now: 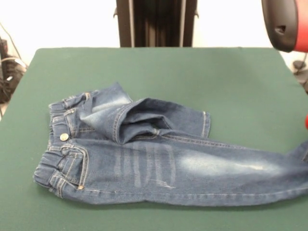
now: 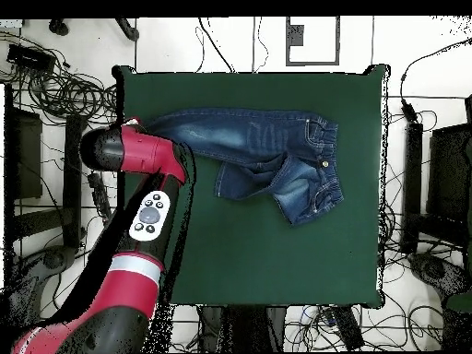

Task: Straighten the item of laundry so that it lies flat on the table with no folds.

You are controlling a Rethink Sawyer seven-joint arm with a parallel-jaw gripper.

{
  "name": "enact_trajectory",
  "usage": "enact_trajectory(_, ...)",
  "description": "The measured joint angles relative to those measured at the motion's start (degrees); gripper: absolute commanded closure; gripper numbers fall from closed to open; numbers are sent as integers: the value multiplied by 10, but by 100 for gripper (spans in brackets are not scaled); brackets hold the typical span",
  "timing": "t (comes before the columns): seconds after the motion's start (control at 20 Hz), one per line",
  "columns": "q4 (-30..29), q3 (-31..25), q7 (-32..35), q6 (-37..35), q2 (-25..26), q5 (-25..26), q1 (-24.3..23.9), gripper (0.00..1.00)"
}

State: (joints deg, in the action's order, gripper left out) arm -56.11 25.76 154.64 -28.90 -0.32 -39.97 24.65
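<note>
Denim jeans (image 1: 159, 159): overhead shows arm (image 2: 138, 152) over leg end.

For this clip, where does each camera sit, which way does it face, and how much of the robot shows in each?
Front view: sits across the table, facing the robot; sees the jeans with the waistband at picture left, the pedestal at top, and a red arm part at the top right.
Overhead view: sits above, looking straight down, robot's base at bottom; the red arm reaches to the straight leg's end; the gripper is hidden.
Shared: jeans with one leg straight and one folded back, the table, the arm; the views are turned half round.
</note>
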Motion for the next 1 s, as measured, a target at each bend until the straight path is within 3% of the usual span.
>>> enact_trajectory(0.6, 2, -6, 0, 0, -21, 14, -12, 0)
enact_trajectory(1.0, -74, -55, -4, 27, -115, 104, -110, 0)
